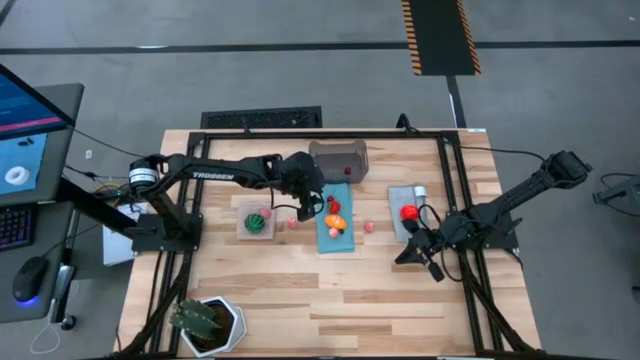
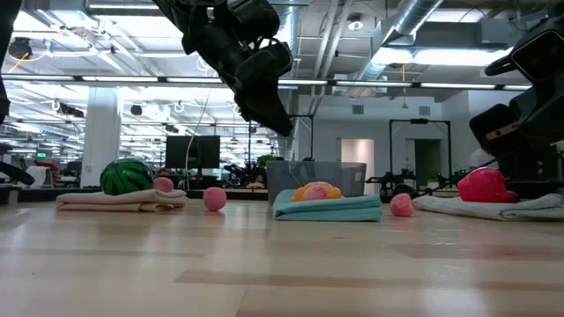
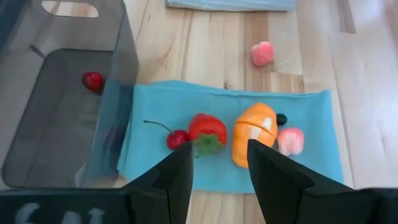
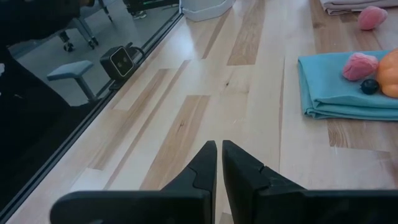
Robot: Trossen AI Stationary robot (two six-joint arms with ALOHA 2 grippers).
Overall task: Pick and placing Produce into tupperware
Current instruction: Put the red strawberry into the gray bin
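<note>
Above the blue mat (image 3: 224, 180), the left gripper (image 3: 219, 163) hangs part-open and empty over the strawberry (image 3: 207, 129), seemingly between picks, needing descent and closure; the right gripper (image 4: 219, 158) waits closed.

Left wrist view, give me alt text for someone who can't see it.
The left gripper, fingers open, hangs over a blue mat holding a cherry, a strawberry, an orange piece and a pink piece. Beside the mat sits the grey tupperware with one small red item inside.
</note>
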